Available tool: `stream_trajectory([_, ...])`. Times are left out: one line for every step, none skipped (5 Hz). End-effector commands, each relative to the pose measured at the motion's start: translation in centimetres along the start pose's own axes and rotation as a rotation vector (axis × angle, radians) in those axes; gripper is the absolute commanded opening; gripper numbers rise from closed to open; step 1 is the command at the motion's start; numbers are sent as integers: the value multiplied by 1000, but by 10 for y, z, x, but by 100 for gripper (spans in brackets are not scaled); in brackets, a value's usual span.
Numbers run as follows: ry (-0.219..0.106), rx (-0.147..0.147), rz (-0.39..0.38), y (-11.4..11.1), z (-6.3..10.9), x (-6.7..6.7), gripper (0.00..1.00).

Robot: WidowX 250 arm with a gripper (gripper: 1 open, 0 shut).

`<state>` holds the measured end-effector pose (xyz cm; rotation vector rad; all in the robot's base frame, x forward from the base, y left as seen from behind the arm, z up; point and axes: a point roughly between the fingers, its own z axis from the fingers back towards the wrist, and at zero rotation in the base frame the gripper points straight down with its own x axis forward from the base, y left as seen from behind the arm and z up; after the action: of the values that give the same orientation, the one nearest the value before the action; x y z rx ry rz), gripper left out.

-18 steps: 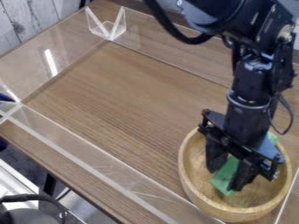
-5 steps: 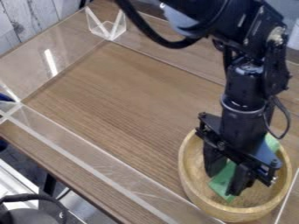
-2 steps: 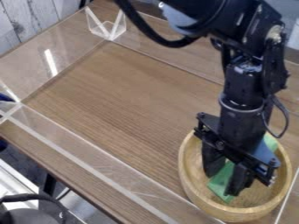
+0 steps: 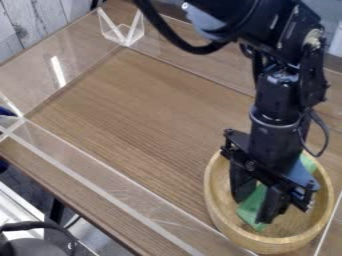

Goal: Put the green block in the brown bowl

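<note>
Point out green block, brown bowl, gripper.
green block (image 4: 254, 209): camera view, lower end showing between the fingers.
brown bowl (image 4: 222, 216): camera view, near left rim.
gripper (image 4: 271, 203): camera view, midway between the fingertips.

Lots of open table, one crowded corner

The wooden table (image 4: 134, 110) lay bare across its middle and left, so a hand could pass there freely. Low clear walls (image 4: 80, 170) ran along its edges, with a small clear stand (image 4: 123, 30) at the far corner. The brown bowl (image 4: 225, 220) sat at the near right corner, and its thick rim stood up around it. The black arm (image 4: 287, 90) came down from the top right and filled the space over the bowl. Its gripper (image 4: 267, 212) stood inside the bowl, shut on the green block (image 4: 251, 208), so little room was left there.
</note>
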<state>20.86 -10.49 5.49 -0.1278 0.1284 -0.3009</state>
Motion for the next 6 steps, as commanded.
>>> stream_trajectory([-50, -8, -7, -1, 12, 12, 0])
stream_trajectory([-48, -10, -4, 0, 13, 12, 0])
stream_trajectory([-47, -12, -1, 1, 13, 13, 0])
stream_trajectory([-46, -14, 2, 2, 13, 14, 0])
stream_trajectory([-45, -17, 5, 2, 13, 15, 0])
stream_trajectory([-43, -18, 8, 3, 13, 16, 0])
